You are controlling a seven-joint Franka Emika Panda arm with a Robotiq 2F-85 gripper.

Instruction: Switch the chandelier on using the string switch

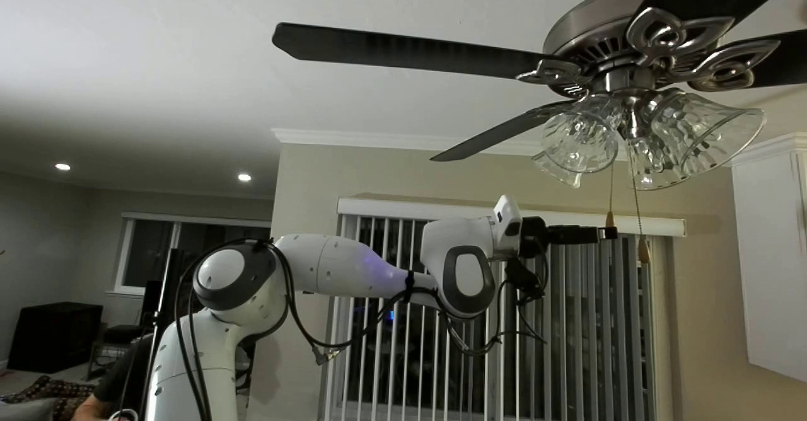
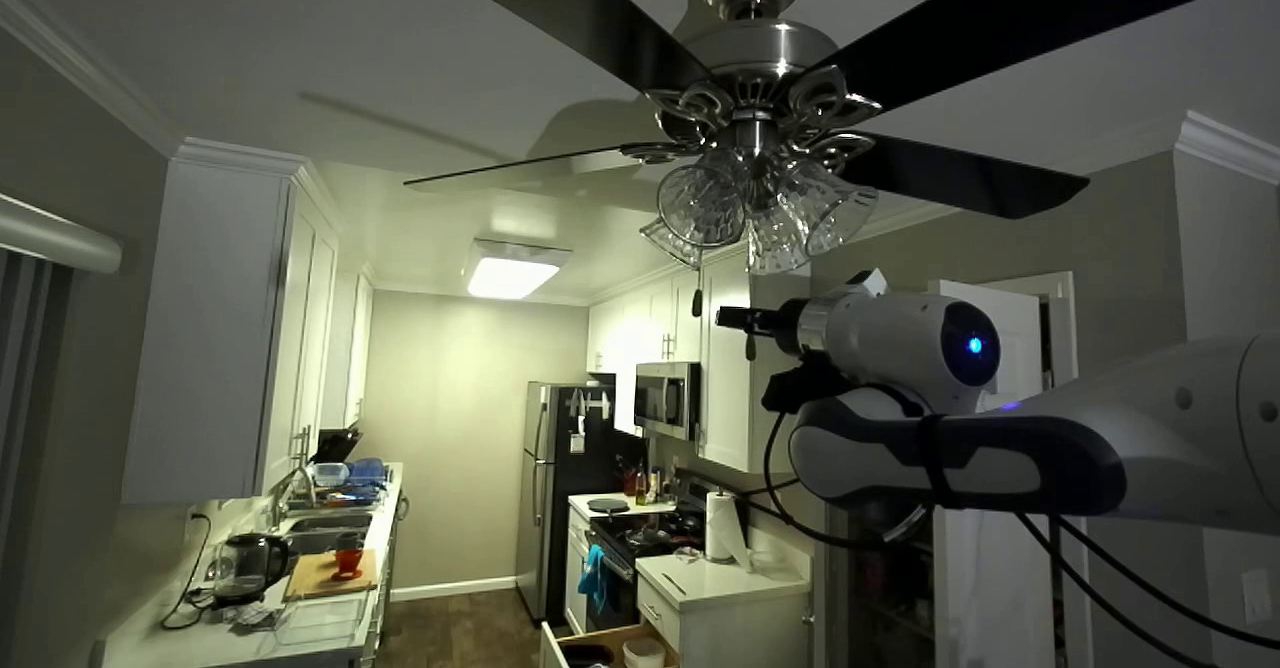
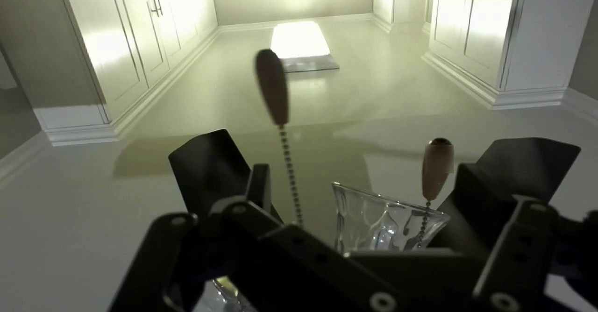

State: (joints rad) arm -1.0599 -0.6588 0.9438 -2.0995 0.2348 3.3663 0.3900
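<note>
While its fingers [image 3: 210, 172] stand spread wide, the gripper [image 3: 369, 176] sits below the glass shades [image 1: 580, 142] of the chandelier [image 2: 755, 133], which hangs from the ceiling [image 1: 157, 43] in both exterior views. Two pull strings [image 3: 290, 174] dangle from it, ending in brown knobs [image 3: 434, 176]; which one serves the light I cannot tell. In the wrist view one string shows across the gap between the fingers, and the other's knob shows just beside the finger at picture right, contact unclear. In an exterior view, strings and gripper appear well above the worktop [image 2: 190, 653] and beyond its right edge. A kettle [image 2: 250, 563] stands toward that worktop's left edge, while a wooden board [image 2: 310, 583] lies along the right edge with a red object [image 2: 347, 556] on it.
</note>
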